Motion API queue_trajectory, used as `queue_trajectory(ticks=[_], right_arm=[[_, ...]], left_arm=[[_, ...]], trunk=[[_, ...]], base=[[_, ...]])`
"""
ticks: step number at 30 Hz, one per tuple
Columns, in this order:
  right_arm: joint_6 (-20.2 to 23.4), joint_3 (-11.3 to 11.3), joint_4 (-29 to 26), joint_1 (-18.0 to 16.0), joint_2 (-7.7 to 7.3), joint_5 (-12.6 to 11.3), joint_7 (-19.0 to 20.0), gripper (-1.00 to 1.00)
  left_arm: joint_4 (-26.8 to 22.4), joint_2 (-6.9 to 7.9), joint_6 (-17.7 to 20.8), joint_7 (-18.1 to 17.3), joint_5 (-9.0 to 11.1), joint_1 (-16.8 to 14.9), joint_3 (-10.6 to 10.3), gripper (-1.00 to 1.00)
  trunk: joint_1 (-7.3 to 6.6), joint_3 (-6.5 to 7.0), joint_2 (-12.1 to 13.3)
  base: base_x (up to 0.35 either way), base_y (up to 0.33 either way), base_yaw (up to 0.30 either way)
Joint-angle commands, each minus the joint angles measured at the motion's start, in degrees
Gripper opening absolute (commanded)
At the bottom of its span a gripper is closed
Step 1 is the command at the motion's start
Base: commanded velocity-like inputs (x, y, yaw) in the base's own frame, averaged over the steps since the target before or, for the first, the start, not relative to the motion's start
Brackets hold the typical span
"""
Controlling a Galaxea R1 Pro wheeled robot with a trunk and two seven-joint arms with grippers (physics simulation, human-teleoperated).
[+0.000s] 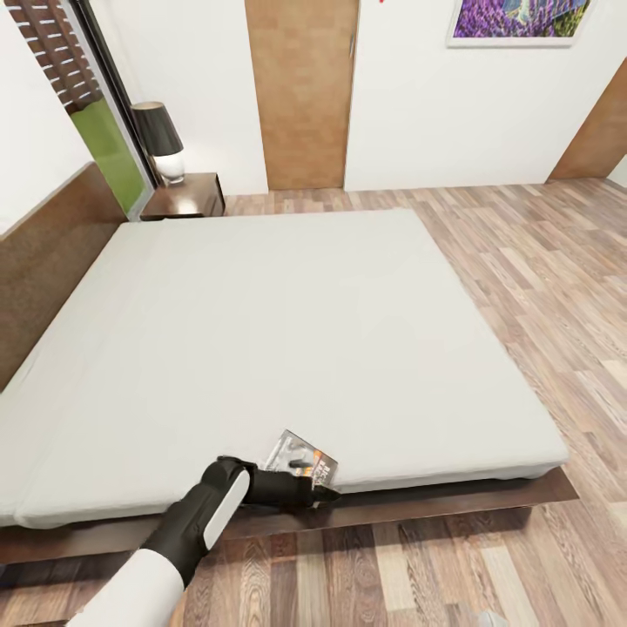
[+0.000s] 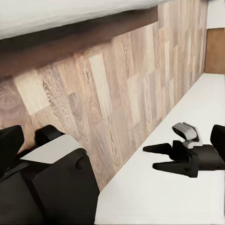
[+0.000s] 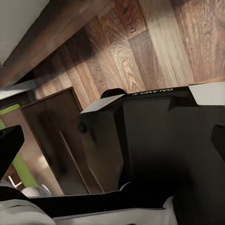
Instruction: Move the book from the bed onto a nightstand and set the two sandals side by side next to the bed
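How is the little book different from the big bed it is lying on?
The small grey-white paperback book with an orange-and-black band is tiny and printed; the large low bed with a plain white mattress and dark wooden frame is huge and bare on top. The book lies tilted at the near edge, beside the robot's black left claw; the bed stands on the wooden plank floor. Both are flat and pale.

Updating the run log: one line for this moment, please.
left hand at book | book on bed near edge | grip unclear | nightstand far side, lamp on it
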Motion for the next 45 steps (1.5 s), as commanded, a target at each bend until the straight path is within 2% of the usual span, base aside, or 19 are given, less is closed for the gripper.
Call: queue_trajectory(ticks=[1,4,6,7,10,11,16,20,21,24,25,28,33,37,39,41,42,43,45], right_arm=[[0.37,-0.50,-0.07,-0.02,0.02,0.57,0.29,1.00],[0.39,-0.50,-0.06,-0.04,0.01,0.60,0.30,1.00],[0.39,-0.51,-0.08,-0.01,0.01,0.60,0.30,1.00],[0.38,-0.51,-0.09,-0.01,0.01,0.61,0.30,1.00],[0.37,-0.51,-0.07,-0.01,0.01,0.59,0.30,1.00],[0.37,-0.51,-0.08,-0.01,0.01,0.58,0.30,1.00],[0.37,-0.52,-0.10,-0.01,-0.07,0.57,0.30,1.00],[0.39,-0.52,-0.11,-0.03,-0.08,0.57,0.35,1.00],[0.41,-0.52,-0.11,-0.01,-0.08,0.57,0.40,1.00],[0.42,-0.52,-0.11,-0.04,-0.08,0.56,0.58,1.00],[0.38,-0.52,-0.11,-0.04,-0.12,0.56,0.88,1.00],[0.38,-0.52,-0.10,-0.01,-0.25,0.57,1.08,1.00],[-0.61,-0.53,-0.10,0.00,-2.50,0.72,5.45,1.00],[-0.52,-0.89,-0.34,0.01,-2.79,0.59,6.21,1.00],[-0.73,-1.06,-0.56,0.01,-2.77,0.47,3.86,1.00],[-0.83,-1.25,-0.70,0.01,-2.85,0.36,-1.14,1.00],[-0.86,-1.43,-0.77,0.01,-2.98,0.26,-5.22,1.00],[-0.93,-2.16,-0.90,0.01,-3.13,-0.56,-12.33,1.00],[-1.07,-3.51,-1.12,0.01,-3.18,-2.46,-16.83,1.00]], left_arm=[[-0.01,1.10,0.24,-0.99,0.08,1.44,-2.03,1.00],[0.19,5.05,-2.74,-2.62,0.13,4.45,-8.70,1.00],[2.06,7.26,-6.82,-3.94,0.23,5.94,-10.61,1.00],[2.91,7.68,-7.98,-4.49,0.24,6.18,-10.88,1.00],[11.29,8.93,-16.76,-9.30,0.20,6.97,-11.59,1.00],[12.93,9.03,-18.39,-10.03,0.18,7.03,-11.61,1.00],[27.20,9.43,-33.70,-14.42,0.18,7.21,-11.38,1.00],[30.96,9.81,-37.00,-14.71,0.36,7.24,-11.28,1.00],[31.77,10.10,-38.26,-14.65,0.44,7.23,-11.02,1.00],[34.21,10.72,-42.77,-14.53,1.38,7.24,-7.40,1.00],[35.74,10.87,-44.69,-14.52,2.10,7.23,-3.29,1.00],[36.74,10.90,-45.99,-14.51,2.50,7.24,0.50,1.00],[37.06,10.87,-46.43,-14.51,2.62,7.24,1.87,1.00],[37.09,10.81,-46.47,-14.51,2.64,7.26,2.00,1.00],[37.10,10.79,-46.47,-14.51,2.64,7.26,2.02,1.00],[37.10,10.78,-46.47,-14.51,2.64,7.25,2.03,1.00],[37.10,10.78,-46.48,-14.51,2.64,7.26,2.03,1.00],[37.10,10.78,-46.48,-14.51,2.66,7.26,2.03,1.00],[37.10,10.78,-46.48,-14.51,2.69,7.26,2.04,1.00]], trunk=[[-0.22,0.14,0.38],[-0.88,0.68,1.58],[-1.31,1.04,2.38],[-1.53,1.22,2.78],[-2.19,1.76,3.99],[-2.41,1.94,4.39],[-3.29,2.66,5.99],[-3.29,2.66,5.99],[-3.29,2.66,5.99],[-3.29,2.66,5.99],[-3.29,2.66,5.99],[-3.29,2.66,5.99],[-3.29,2.66,5.99],[-3.29,2.66,5.99],[-3.29,2.66,5.99],[-3.29,2.66,5.99],[-3.29,2.66,5.99],[-3.29,2.66,5.99],[-3.29,2.66,5.99]], base=[[0.000,0.000,0.000],[0.000,0.000,0.000],[0.000,0.000,0.000],[0.000,0.000,0.000],[0.000,0.000,0.000],[0.000,0.000,0.000],[0.000,0.000,0.000],[0.000,0.000,0.000],[0.000,0.000,0.000],[0.000,0.000,0.000],[0.000,0.000,0.000],[0.000,0.000,0.000],[0.000,0.000,0.000],[0.000,0.000,0.000],[0.000,0.000,0.000],[0.000,0.000,0.000],[0.000,0.000,0.000],[0.000,0.000,0.000],[0.000,0.000,0.000]])
